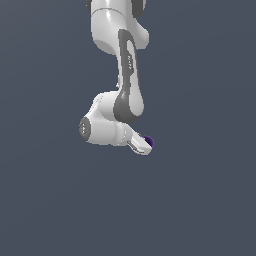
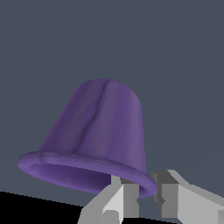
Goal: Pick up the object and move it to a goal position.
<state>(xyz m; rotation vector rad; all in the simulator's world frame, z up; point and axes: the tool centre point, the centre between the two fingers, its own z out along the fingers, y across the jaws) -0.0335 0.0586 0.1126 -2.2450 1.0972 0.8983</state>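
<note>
Jaws pinch the purple cup's [image 2: 94, 135] flared rim in the wrist view; outside, only its tip [image 1: 149, 142] shows.

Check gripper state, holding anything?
Gripper: closed on the purple cup, fingers pinching its flared rim.

A bare simulated scene, not a real room. A flat, uniform slate-grey backdrop [image 1: 45, 200] fills the exterior view. The white arm [image 1: 122, 60] has a smooth, rendered look.
</note>
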